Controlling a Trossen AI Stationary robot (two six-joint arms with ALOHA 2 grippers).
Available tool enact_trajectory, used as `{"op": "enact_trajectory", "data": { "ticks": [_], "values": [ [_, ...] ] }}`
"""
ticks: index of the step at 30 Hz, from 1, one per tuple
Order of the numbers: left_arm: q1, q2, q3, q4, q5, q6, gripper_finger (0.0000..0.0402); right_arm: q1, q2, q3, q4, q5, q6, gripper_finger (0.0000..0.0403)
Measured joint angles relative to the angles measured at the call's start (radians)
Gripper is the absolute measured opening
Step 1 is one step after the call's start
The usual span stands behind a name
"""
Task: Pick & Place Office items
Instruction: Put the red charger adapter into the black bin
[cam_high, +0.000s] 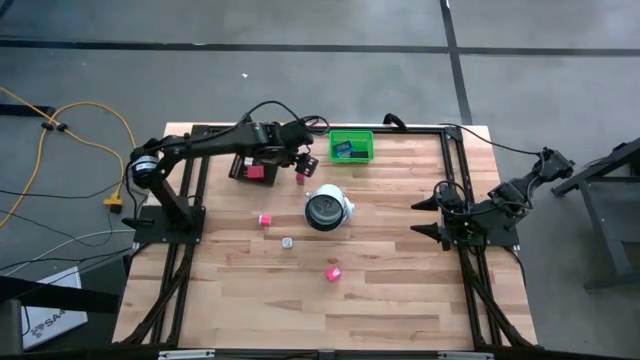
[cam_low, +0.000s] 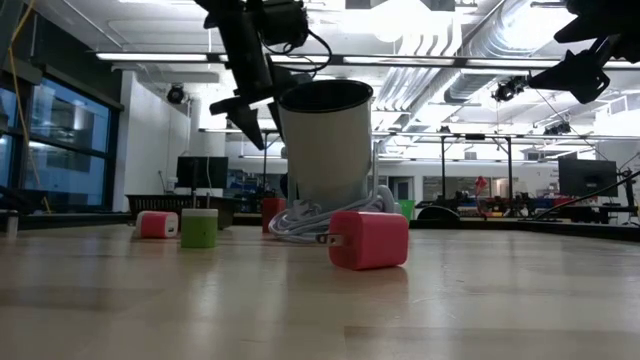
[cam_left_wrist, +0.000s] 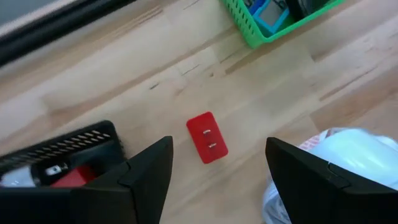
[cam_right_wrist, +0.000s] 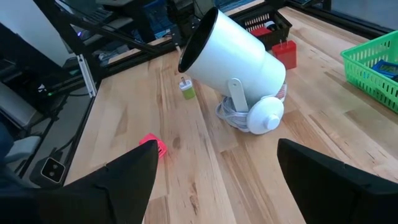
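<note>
Near the bench's far edge, the left gripper (cam_high: 303, 160) hovers, fingers apart, over a red plug-in charger block (cam_left_wrist: 207, 137) between the black mesh tray (cam_high: 243, 167) and green bin (cam_high: 352, 146); a straight descent should centre it. Only the wrist views reveal its prongs. The right gripper (cam_high: 428, 217) waits, fingers apart, near the right edge.

A red plug block (cam_high: 300, 179) lies on the wooden table (cam_high: 380, 300) between the black mesh tray (cam_high: 243, 166) and the green plastic bin (cam_high: 351, 146), just behind the white round lamp (cam_high: 327, 209).
</note>
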Motion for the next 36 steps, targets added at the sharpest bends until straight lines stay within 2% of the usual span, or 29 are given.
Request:
{"op": "enact_trajectory", "data": {
  "ticks": [7, 18, 36],
  "values": [
    [-0.004, 0.010, 0.000, -0.004, 0.033, -0.012, 0.0247, 0.000, 0.000, 0.000, 0.000, 0.000, 0.000, 0.0317],
    [0.032, 0.118, 0.000, 0.006, 0.060, 0.009, 0.0247, 0.000, 0.000, 0.000, 0.000, 0.000, 0.000, 0.0317],
    [0.030, 0.203, 0.001, 0.038, 0.112, -0.077, 0.0247, 0.000, 0.000, 0.000, 0.000, -0.001, 0.000, 0.0317]
  ]
}}
